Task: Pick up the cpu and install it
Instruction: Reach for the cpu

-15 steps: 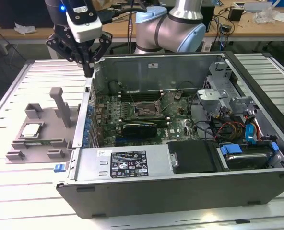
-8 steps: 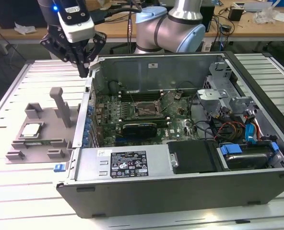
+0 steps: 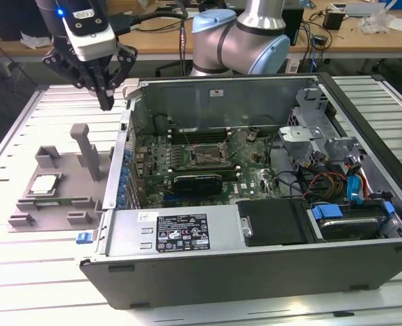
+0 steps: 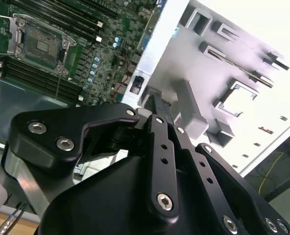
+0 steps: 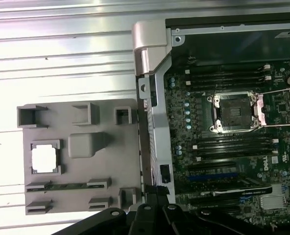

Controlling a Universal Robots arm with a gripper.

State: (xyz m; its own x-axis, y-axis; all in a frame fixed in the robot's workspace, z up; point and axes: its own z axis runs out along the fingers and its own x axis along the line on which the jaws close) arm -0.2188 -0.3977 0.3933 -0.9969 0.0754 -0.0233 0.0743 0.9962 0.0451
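Silver-topped cpu (image 3: 45, 184) lies flat in a square pocket of the grey tray (image 3: 64, 170), outside the case (image 3: 255, 268) and well off the case wall on the exterior view's left. First wrist view shows the same: cpu (image 5: 44, 158) seated in the tray (image 5: 86, 171), tray edge just beside the case wall. Tall upright block (image 3: 91, 153) stands on the tray between cpu and case. Black gripper (image 3: 106, 102) hangs in the air above the case's rear corner on the exterior view's left, over the tray's case-side end, apart from the cpu and touching nothing. Jaws look pressed together with nothing pinched; the second wrist view shows the gripper (image 4: 157, 98) with its bars meeting over the tray next to the case wall. Case is open on its side on the white slatted table (image 3: 24, 272), green board showing. Socket (image 3: 204, 156) sits near the middle of the case, dark inside, and its metal frame looks flipped open in the first wrist view (image 5: 231, 111). Arm (image 3: 242, 34), silver and blue, is behind the case's rear wall.
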